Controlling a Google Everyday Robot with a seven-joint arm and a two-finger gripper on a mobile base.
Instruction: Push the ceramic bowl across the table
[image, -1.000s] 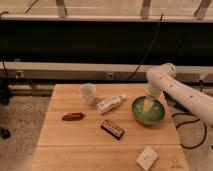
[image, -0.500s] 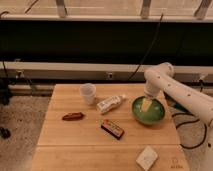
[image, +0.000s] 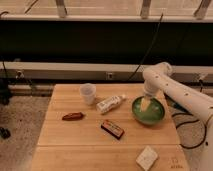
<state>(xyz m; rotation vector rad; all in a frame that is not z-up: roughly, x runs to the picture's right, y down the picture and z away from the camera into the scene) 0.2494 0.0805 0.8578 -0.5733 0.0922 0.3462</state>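
the glossy green ceramic bowl (image: 151, 120), paler green inside, sits near the right edge of the light plank worktop (image: 75, 142), below the tip of the claw (image: 145, 104), whose grip cannot be told, while a translucent white cup (image: 88, 93) stands upright well to its left.

Nothing readable here tbh. Any print on the bottle (image: 111, 103) or the dark bar (image: 113, 128) can't be made out. Same for a faint mark (image: 175, 161) at the table's (image: 65, 145) corner. The gripper (image: 145, 104) is above the bowl (image: 149, 115).
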